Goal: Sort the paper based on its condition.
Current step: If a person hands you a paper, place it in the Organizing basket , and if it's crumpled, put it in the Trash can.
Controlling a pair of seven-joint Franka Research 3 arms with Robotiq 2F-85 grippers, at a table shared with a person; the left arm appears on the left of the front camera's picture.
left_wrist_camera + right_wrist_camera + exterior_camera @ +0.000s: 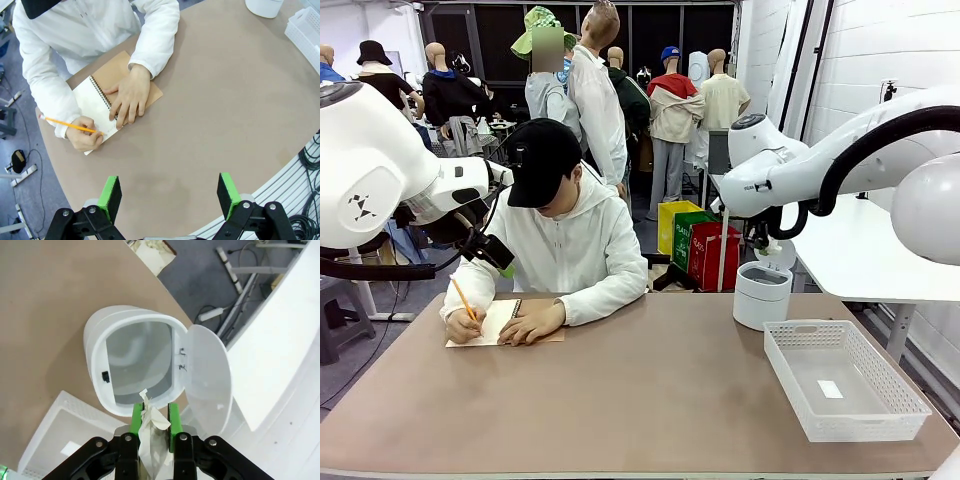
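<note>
A crumpled strip of white paper [148, 426] is pinched between the green pads of my right gripper [154, 411], which is shut on it. It hangs just above the near rim of a white bin [97, 355] whose lid [205, 375] stands swung open. In the front view that bin [761, 293] stands under my right arm. My left gripper [170, 194] hovers open over bare table, holding nothing. Beyond it a person writes with a yellow pencil [67, 123] on the white page of a spiral notebook [92, 100] with a brown cover.
A white mesh basket [790, 375] sits at the table's right front, with a small white label [830, 389] inside; its corner shows as the basket [55, 425] beside the bin. The person's arms rest on the table's far left. A white side table stands right.
</note>
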